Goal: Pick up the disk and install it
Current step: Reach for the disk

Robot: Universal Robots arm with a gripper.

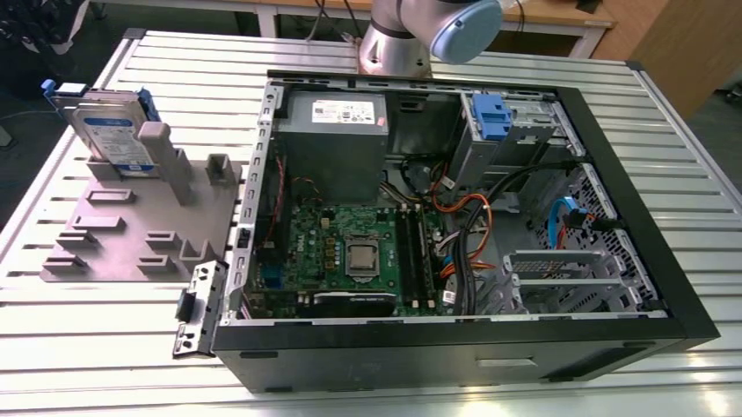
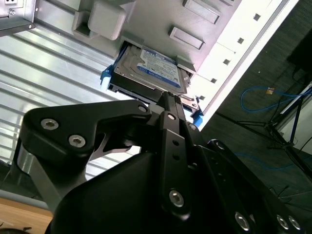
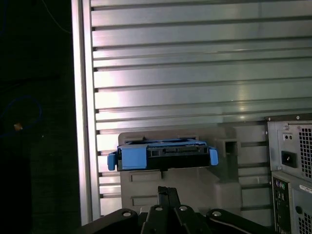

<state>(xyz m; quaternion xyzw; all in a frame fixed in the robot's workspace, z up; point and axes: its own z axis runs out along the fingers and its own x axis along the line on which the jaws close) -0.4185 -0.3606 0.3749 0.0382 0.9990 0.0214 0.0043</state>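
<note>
The disk is a silver drive with a blue-and-white label in a blue bracket. It stands on edge in a slot of the grey holder at the exterior view's left, beside the open computer case. In both wrist views the disk lies just beyond my gripper. The black fingers are pressed together with nothing between them, a short gap away from the disk's blue end.
Inside the case are a grey power supply, the motherboard, cables, and a drive bay with a blue latch. The arm's base stands behind the case. The slatted table ends just past the holder.
</note>
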